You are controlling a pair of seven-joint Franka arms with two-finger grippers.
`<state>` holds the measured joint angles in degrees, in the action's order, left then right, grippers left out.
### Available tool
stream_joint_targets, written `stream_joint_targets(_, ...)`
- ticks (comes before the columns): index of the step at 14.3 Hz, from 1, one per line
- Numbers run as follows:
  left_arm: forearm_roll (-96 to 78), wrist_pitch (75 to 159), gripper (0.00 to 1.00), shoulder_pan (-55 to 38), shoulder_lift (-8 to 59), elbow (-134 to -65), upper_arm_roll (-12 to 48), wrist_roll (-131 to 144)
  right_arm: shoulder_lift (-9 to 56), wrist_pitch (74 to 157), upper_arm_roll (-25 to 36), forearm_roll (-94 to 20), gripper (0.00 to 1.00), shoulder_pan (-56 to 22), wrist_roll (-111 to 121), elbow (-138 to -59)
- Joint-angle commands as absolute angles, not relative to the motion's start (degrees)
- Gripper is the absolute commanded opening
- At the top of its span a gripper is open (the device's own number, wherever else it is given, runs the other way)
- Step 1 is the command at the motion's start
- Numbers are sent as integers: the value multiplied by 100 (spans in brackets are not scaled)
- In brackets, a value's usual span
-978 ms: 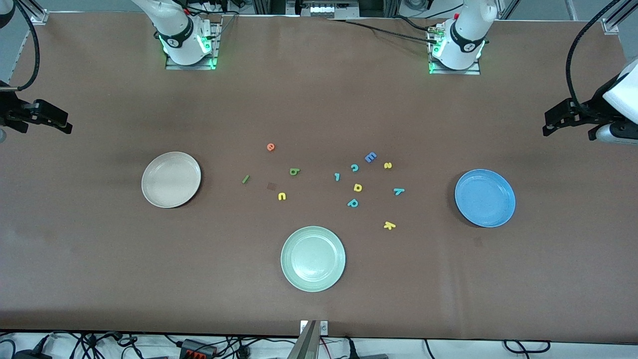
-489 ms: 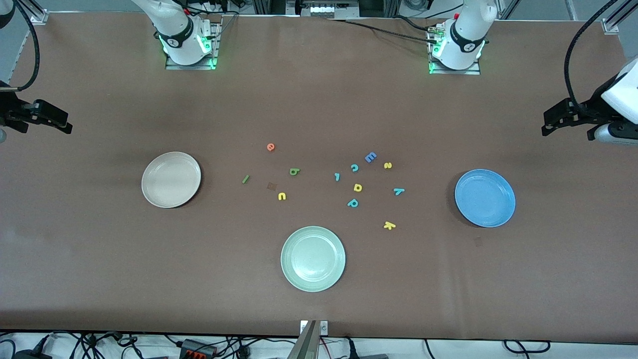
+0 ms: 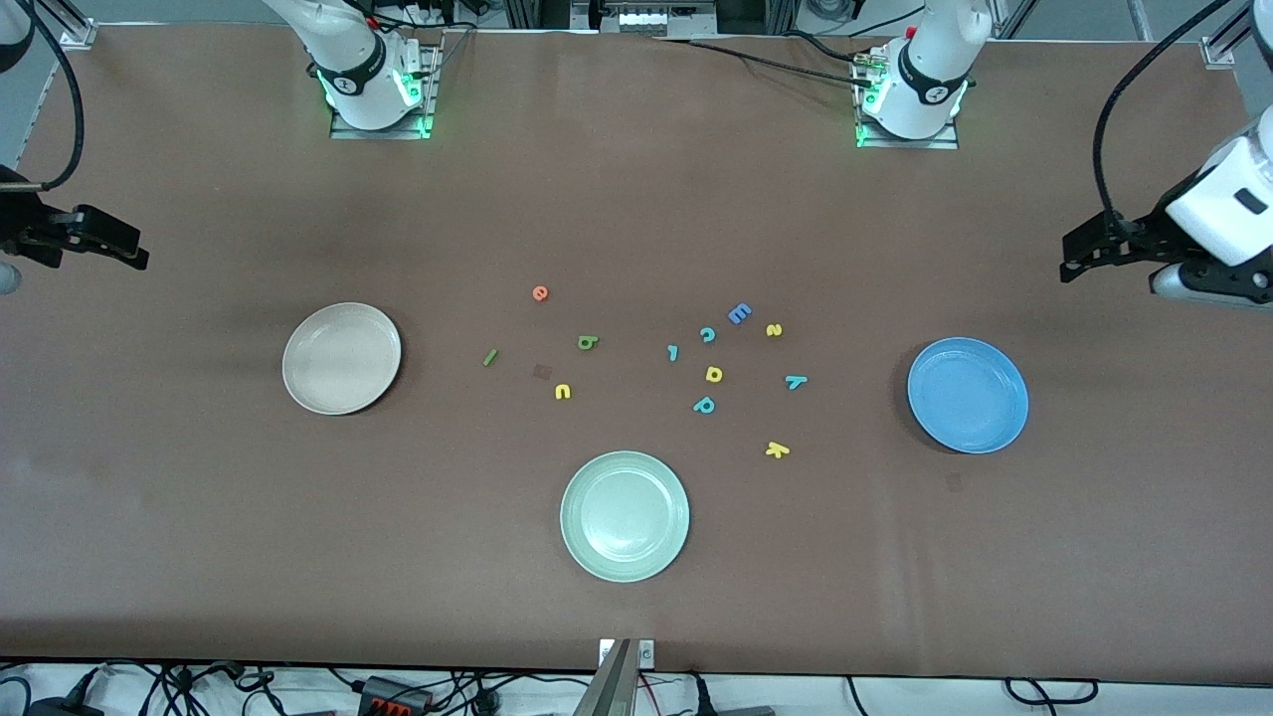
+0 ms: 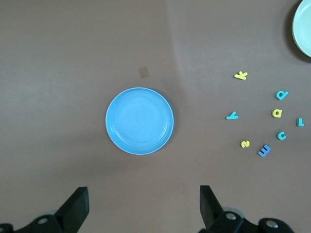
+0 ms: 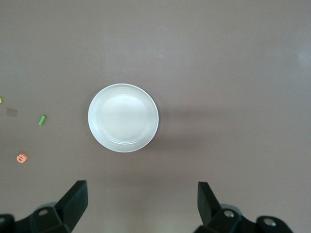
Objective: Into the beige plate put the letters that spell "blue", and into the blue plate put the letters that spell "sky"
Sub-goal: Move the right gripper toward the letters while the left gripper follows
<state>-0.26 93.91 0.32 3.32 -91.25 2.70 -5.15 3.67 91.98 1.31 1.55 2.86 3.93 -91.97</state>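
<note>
Both arms hang high at the frame's edges, every letter on the tabletop. The left end effector (image 3: 1074, 261), fingers spread and empty, hovers at the right edge above the blue plate (image 3: 968, 395); the s (image 3: 774, 330), y (image 3: 795, 382) and k (image 3: 777, 449) lie centre-right. The right end effector (image 3: 134, 257), equally open, sits at far left above the beige plate (image 3: 341, 358), with the b (image 3: 587, 342), l (image 3: 489, 357), u (image 3: 562, 392) and e (image 3: 539, 293) centre-left.

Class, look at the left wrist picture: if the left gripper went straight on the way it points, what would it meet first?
Probably the blue plate. The left gripper is open, high above the table and pointing down; the plate lies just ahead of its fingers, though bare tabletop is possible since depth is unclear.
</note>
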Motion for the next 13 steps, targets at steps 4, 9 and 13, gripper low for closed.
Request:
stream_joint_targets(4,9,8974,100,-368,798,-9026,290,-536,1273,9246,62,149,100,-95,431,-9193)
stream_joint_targets(9,17,8876,100,-737,1518,-9035,290,-606,2186,9790,62,-236,100,-623,387,-9202)
stream_joint_targets(13,35,9990,100,-1318,2249,-9044,290,-1455,2767,10510,62,-308,100,-1290,-165,-9229)
